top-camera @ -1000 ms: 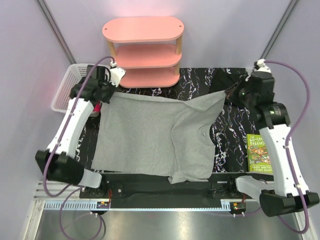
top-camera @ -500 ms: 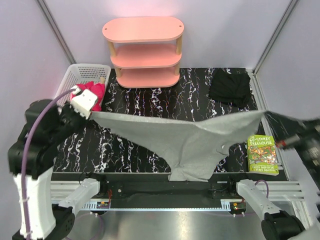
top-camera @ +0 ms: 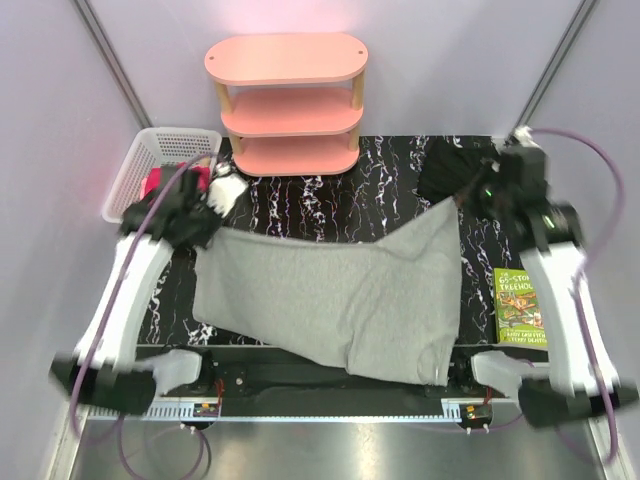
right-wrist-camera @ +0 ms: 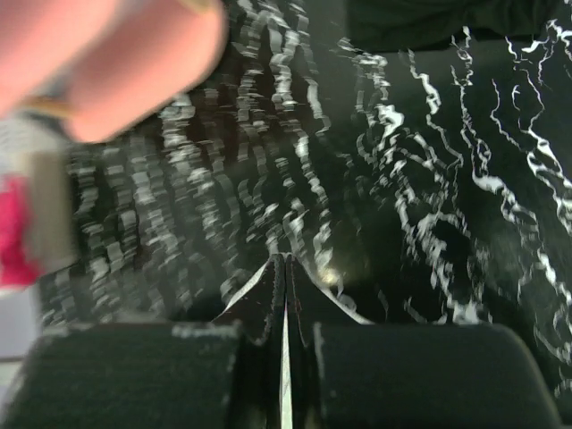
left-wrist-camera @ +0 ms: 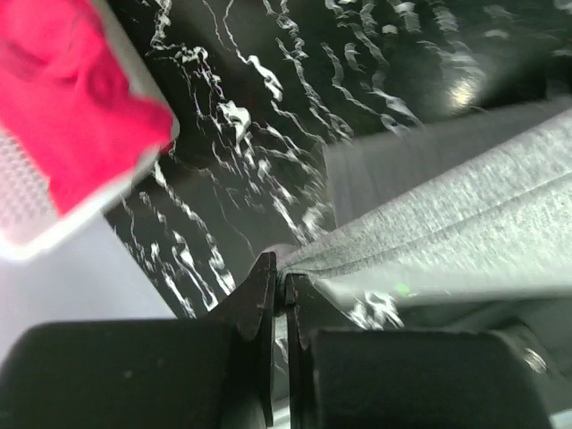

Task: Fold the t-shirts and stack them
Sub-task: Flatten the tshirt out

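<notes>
The large grey t-shirt [top-camera: 340, 290] is stretched between my two grippers over the black marbled table [top-camera: 330, 195], and its lower part reaches the table's near edge. My left gripper [top-camera: 217, 226] is shut on its left far corner; the left wrist view shows the jaws [left-wrist-camera: 284, 279] pinching the grey cloth [left-wrist-camera: 465, 214]. My right gripper [top-camera: 456, 201] is shut on the right far corner; in the right wrist view the jaws [right-wrist-camera: 286, 264] are pressed together with only a thin pale sliver between them. A black t-shirt [top-camera: 455, 172] lies at the back right. Magenta-pink cloth [top-camera: 166, 183] sits in the basket.
A white basket [top-camera: 135, 170] stands at the back left. A pink three-tier shelf [top-camera: 288, 100] stands at the back centre. A green-covered book [top-camera: 518, 306] lies at the right edge, beside my right arm.
Half a second ago both arms held the grey t-shirt high and wide in the air. Now both grippers are still high over the far part of the table and the shirt is spread out.
</notes>
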`<state>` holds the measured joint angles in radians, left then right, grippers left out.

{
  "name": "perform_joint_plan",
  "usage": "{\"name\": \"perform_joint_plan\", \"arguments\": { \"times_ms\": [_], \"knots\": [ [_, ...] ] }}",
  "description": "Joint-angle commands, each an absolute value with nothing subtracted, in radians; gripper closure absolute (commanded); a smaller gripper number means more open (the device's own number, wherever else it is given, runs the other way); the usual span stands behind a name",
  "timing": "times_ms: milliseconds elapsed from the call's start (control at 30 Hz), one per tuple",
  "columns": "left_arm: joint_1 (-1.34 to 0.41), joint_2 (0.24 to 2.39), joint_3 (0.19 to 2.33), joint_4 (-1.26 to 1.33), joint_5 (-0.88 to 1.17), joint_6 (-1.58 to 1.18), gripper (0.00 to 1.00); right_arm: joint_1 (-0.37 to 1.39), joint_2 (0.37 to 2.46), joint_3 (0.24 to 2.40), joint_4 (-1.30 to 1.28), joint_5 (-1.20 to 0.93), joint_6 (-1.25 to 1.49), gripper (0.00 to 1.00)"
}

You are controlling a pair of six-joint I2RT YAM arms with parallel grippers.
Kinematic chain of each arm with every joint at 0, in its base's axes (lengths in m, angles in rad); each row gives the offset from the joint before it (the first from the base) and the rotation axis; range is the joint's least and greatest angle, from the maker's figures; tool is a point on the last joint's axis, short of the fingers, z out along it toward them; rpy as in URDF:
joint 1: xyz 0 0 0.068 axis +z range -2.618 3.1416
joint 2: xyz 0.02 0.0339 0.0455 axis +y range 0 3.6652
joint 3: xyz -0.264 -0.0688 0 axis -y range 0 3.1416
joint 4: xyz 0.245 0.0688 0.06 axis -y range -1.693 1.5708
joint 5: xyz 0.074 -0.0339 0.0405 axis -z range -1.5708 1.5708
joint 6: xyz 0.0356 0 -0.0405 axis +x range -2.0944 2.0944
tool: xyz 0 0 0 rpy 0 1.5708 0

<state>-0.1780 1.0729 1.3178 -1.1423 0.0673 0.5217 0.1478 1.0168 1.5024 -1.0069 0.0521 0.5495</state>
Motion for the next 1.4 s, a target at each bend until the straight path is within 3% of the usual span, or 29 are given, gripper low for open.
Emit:
{"name": "perform_joint_plan", "arguments": {
  "times_ms": [0,133,233,367,700,933,1200,1367],
  "knots": [
    [-0.175,1.416,1.409,-0.827,-0.096,0.560,1.00,0.141,1.228,1.502,-0.720,0.179,0.512,1.00],
    [-0.173,1.695,1.682,-0.825,-0.155,0.565,1.00,0.107,1.443,1.642,-0.673,0.155,0.494,1.00],
    [-0.190,1.818,1.758,-0.833,-0.175,0.578,1.00,0.106,1.508,1.689,-0.673,0.158,0.482,1.00],
    [-0.198,1.890,1.776,-0.822,-0.180,0.568,1.00,0.104,1.503,1.683,-0.664,0.169,0.471,1.00],
    [-0.212,1.822,1.582,-0.747,-0.155,0.561,1.00,0.101,1.434,1.576,-0.664,0.155,0.480,1.00],
    [-0.212,1.598,1.537,-0.750,-0.163,0.574,1.00,0.103,1.300,1.511,-0.680,0.042,0.506,1.00],
    [-0.302,1.220,1.871,-1.018,-0.034,0.488,1.00,0.104,0.928,1.666,-0.703,-0.117,0.427,1.00],
    [-0.377,0.964,1.901,-1.193,0.040,0.388,1.00,0.106,0.697,1.744,-0.770,-0.141,0.425,1.00]
  ]
}}
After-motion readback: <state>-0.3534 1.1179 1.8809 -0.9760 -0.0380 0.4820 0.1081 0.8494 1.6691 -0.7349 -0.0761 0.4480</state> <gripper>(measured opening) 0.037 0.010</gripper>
